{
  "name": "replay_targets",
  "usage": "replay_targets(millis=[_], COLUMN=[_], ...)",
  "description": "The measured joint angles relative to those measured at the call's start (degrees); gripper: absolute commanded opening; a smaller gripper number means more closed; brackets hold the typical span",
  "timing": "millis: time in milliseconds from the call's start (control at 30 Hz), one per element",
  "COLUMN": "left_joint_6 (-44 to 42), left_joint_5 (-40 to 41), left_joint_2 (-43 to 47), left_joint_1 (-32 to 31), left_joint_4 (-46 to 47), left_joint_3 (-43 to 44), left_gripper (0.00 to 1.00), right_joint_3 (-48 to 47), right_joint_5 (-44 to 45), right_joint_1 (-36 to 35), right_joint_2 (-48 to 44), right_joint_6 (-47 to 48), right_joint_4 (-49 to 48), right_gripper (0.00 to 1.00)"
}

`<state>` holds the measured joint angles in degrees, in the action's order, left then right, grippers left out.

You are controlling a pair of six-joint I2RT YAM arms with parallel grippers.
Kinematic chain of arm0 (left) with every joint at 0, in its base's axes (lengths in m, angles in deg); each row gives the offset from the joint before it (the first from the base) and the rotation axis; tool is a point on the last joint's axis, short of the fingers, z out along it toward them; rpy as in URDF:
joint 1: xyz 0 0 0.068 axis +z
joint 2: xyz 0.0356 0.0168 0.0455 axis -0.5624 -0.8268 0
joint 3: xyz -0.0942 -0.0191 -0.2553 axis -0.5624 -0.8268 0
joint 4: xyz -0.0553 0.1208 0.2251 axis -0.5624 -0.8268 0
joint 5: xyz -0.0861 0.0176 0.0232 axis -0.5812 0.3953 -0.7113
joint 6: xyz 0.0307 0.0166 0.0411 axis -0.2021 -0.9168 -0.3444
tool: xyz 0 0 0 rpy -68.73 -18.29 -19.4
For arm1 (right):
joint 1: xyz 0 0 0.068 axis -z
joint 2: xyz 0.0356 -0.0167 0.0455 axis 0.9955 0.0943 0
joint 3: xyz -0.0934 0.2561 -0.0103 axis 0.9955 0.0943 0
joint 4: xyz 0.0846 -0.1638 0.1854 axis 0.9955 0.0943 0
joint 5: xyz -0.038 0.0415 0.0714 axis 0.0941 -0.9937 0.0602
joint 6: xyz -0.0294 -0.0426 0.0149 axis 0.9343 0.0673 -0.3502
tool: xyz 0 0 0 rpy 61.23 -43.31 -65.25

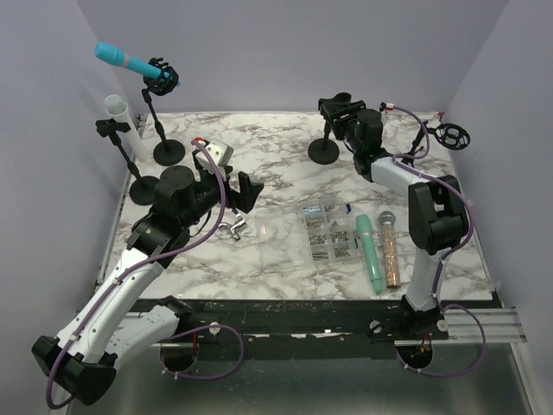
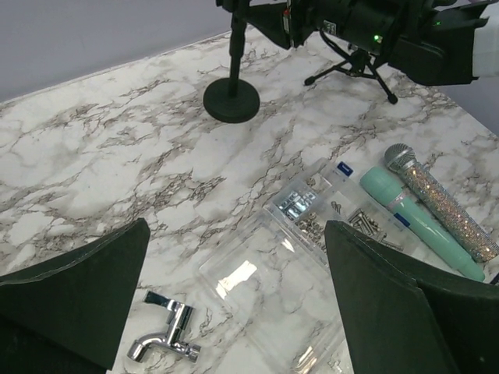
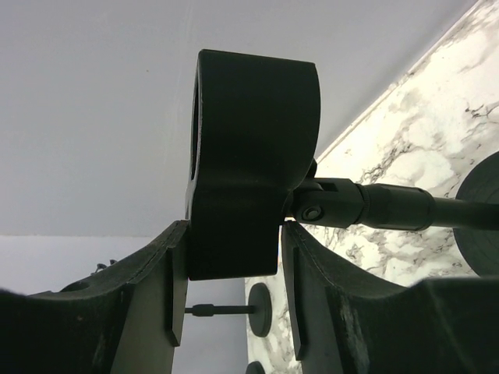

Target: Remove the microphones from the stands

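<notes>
My right gripper [image 1: 335,109] is shut on the empty black clip [image 3: 249,156] atop a round-based stand [image 1: 324,150]; no microphone is in that clip. A mint microphone [image 1: 370,251] and a glitter microphone [image 1: 390,248] lie on the table at the right, and both show in the left wrist view, the mint one [image 2: 413,218] and the glitter one [image 2: 448,206]. A cyan microphone [image 1: 123,60] sits in a stand clip at the far left. A white one [image 1: 121,117] sits in another stand beside it. My left gripper [image 1: 246,192] is open and empty above the table's middle.
A clear plastic box of screws [image 1: 327,232] lies mid-table, under my left gripper in its wrist view [image 2: 265,273]. A chrome tap [image 1: 235,226] lies beside it. An empty tripod shock mount [image 1: 451,135] stands at the back right. Walls close in on three sides.
</notes>
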<state>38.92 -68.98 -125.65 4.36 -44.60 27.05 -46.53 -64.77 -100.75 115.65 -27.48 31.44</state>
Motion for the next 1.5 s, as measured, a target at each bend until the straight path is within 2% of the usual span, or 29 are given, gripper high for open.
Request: replay_targets(millis=[267,433,833,967,1067,1300,1400,1500], left_joint_6=[-0.9,-0.9,-0.8,-0.6,-0.5,-0.4,-0.4,-0.4], left_joint_5=[0.9,1.0,1.0,0.9,0.7,0.7,0.7,0.7], left_joint_2=[0.2,0.2,-1.1,-1.9,-2.6,-3.3,-3.3,-3.3], left_joint_1=[0.0,0.0,0.0,0.0,0.0,0.0,0.0,0.0], left_joint_4=[-0.2,-0.2,0.2,0.2,0.2,0.2,0.2,0.2], left_joint_3=[-0.9,-0.9,-0.9,-0.9,-0.9,-0.9,-0.9,-0.9], left_gripper=[0.99,0.98,0.99,0.98,0.99,0.98,0.98,0.99], right_joint_3=[0.0,-0.3,-2.2,-2.1,-2.3,-1.3,-1.3,-1.3], right_joint_5=[-0.3,-0.2,0.2,0.4,0.0,-4.3,-6.9,-7.8], right_joint_1=[0.2,1.4,14.5,14.1,12.5,10.3,9.8,9.4], right_joint_2=[-0.2,-1.4,-1.5,-1.5,-1.6,-1.6,-1.4,-1.4], right_joint_6=[2.3,6.1,14.1,18.1,21.3,25.4,26.8,27.7], right_joint_4=[-0.2,1.6,3.3,2.4,2.0,4.5,7.3,9.5], right_gripper=[0.25,0.24,0.21,0.19,0.11,0.07,0.11,0.35])
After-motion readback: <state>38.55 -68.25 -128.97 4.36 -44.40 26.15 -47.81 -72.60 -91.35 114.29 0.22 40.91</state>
